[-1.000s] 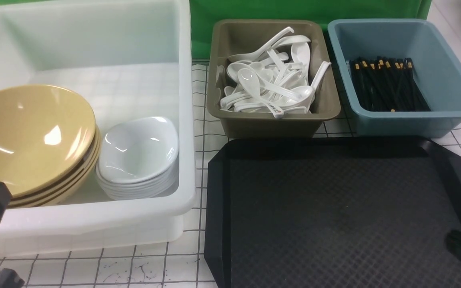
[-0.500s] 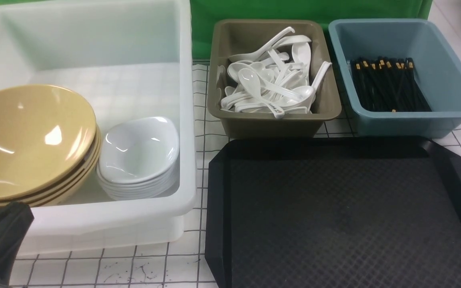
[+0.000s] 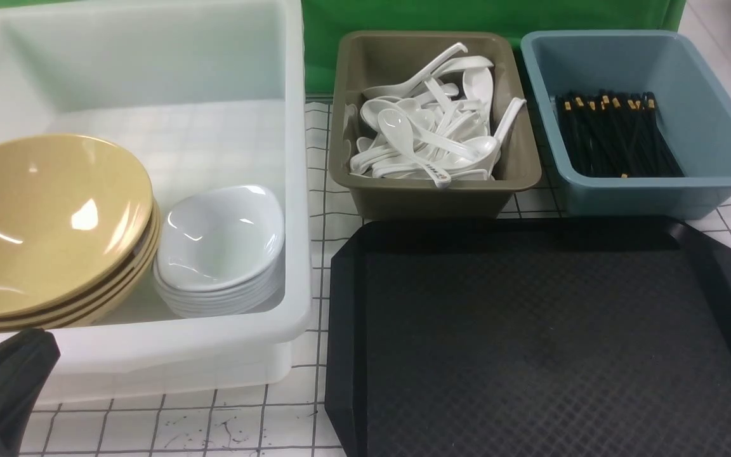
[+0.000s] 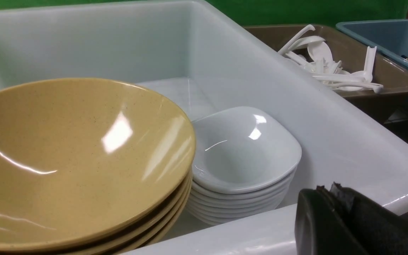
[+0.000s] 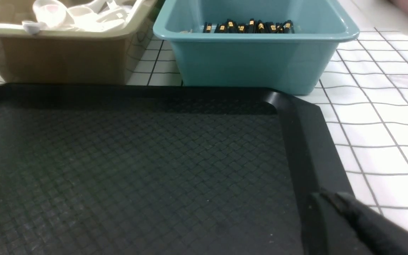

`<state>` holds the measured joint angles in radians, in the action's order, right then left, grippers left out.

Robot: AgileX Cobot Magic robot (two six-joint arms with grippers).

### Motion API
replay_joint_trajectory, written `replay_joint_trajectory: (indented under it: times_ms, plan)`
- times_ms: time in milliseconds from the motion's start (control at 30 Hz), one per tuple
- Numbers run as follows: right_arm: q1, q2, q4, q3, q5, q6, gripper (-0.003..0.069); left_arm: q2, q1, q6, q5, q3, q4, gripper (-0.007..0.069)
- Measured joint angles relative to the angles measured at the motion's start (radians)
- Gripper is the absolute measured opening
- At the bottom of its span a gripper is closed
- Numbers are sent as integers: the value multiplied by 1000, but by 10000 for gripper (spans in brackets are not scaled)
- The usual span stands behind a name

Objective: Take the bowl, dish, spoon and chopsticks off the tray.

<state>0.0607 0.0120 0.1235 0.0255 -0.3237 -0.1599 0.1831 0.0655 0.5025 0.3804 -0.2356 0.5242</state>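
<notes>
Near edge: left gripper shows only as a dark tip low beside the white bin; can't tell how open, nothing visibly held. Right gripper out of the front view, seen only in its wrist view, by the tray rim. Tray bare, so clearing looks done. Sorted by type: bowl tops the yellow stack in the bin beside white dishes. Farther: spoon in olive tub, chopsticks in blue tub.

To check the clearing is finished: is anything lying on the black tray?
No, the black tray shows only its bare diamond-textured surface in the front view.
</notes>
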Motion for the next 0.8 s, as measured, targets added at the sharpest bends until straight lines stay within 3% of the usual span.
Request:
replay_joint_trajectory:
  times_ms: [367, 500, 700, 800]
  plan:
    - [0, 0, 0, 0, -1, 0, 43, -35, -11, 0, 0, 27, -2, -6]
    - [0, 0, -2, 0, -2, 0, 47, -131, -72, -40, -6, 71, -168, -6]
    - [0, 0, -3, 0, -2, 0, 47, -196, -108, -422, -77, 197, -432, -6]
    - [0, 0, -3, 0, -2, -1, 48, -196, -94, -551, -67, 256, -493, -6]
